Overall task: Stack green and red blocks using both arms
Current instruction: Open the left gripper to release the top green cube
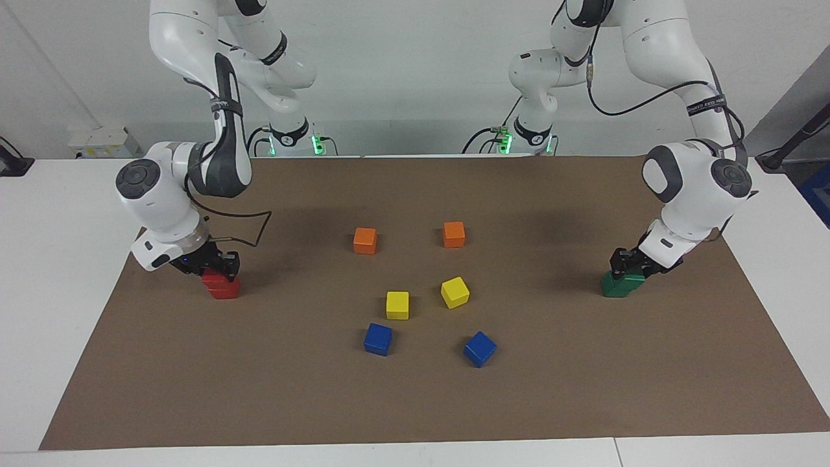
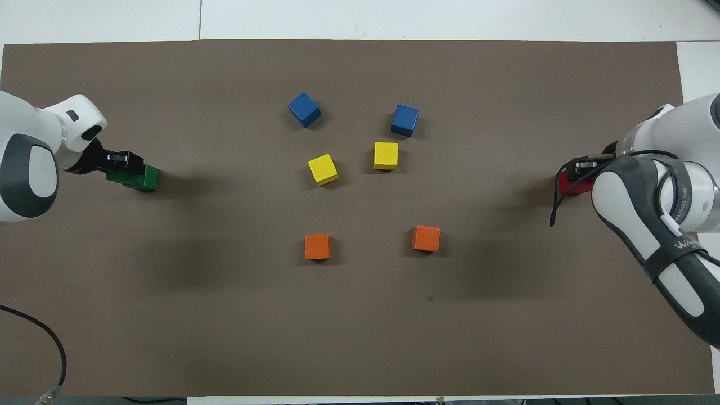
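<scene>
Two dark green cubes (image 1: 621,284) stood stacked at the left arm's end of the desk, on the brown mat, the upper one turned slightly askew on the lower. The left tool (image 1: 626,264) was at the upper green cube. Two bright red cubes (image 1: 224,286) stood stacked at the right arm's end, the upper one slightly offset. The right tool (image 1: 211,266) was clamped on the upper red cube.

A white table (image 1: 39,272) carries a brown mat (image 1: 415,402) with coloured cubes on it.
</scene>
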`<state>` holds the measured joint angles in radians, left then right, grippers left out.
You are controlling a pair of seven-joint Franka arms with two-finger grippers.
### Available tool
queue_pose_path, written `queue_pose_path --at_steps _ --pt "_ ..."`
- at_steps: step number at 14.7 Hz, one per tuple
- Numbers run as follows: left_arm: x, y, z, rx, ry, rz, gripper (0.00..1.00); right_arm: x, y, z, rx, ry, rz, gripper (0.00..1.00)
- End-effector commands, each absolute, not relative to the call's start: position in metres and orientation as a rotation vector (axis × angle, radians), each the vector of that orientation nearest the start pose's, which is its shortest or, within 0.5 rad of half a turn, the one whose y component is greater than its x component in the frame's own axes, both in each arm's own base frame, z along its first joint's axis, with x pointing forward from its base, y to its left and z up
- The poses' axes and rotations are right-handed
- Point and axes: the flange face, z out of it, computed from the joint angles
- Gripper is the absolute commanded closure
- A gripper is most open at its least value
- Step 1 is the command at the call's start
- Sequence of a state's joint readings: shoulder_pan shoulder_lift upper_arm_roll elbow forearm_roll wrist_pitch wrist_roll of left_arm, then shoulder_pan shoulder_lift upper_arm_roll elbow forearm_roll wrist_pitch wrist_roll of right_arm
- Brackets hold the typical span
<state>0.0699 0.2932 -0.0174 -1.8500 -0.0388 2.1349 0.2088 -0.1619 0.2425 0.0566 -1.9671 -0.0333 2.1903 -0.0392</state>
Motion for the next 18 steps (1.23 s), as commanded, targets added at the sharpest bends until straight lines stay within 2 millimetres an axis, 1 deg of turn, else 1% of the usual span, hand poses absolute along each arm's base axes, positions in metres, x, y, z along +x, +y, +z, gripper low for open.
queue_pose_path --at_steps 1,4,6,8,10,13,16,18 --pt "0.617 0.031 0.365 -3.173 0.232 -0.021 0.0 0.586 -0.075 0.351 -3.141 0.055 0.021 1.0" --pt "0.617 0.031 0.366 -3.173 0.229 -0.021 0.0 0.585 -0.078 0.351 -3.141 0.036 0.019 1.0" --pt "0.619 0.031 0.373 -3.173 0.23 -0.031 0.0 0.585 -0.078 0.351 -3.141 0.036 0.019 1.0" --pt "0.617 0.033 0.384 -3.172 0.221 -0.045 0.0 0.585 -0.078 0.351 -3.141 0.035 0.019 1.0" --pt "0.615 0.041 0.398 -3.174 0.204 -0.034 0.0 0.585 -0.078 0.35 -3.141 0.035 0.021 1.0" --pt "0.607 0.041 0.432 -3.177 0.182 -0.029 0.0 0.586 -0.076 0.351 -3.141 0.033 0.018 1.0" --pt "0.6 0.039 0.461 -3.175 0.188 -0.048 0.0 0.586 -0.076 0.351 -3.141 0.036 0.018 1.0" --pt "0.599 0.039 0.491 -3.178 0.193 -0.015 0.0 0.586 -0.077 0.351 -3.141 0.035 0.014 1.0"
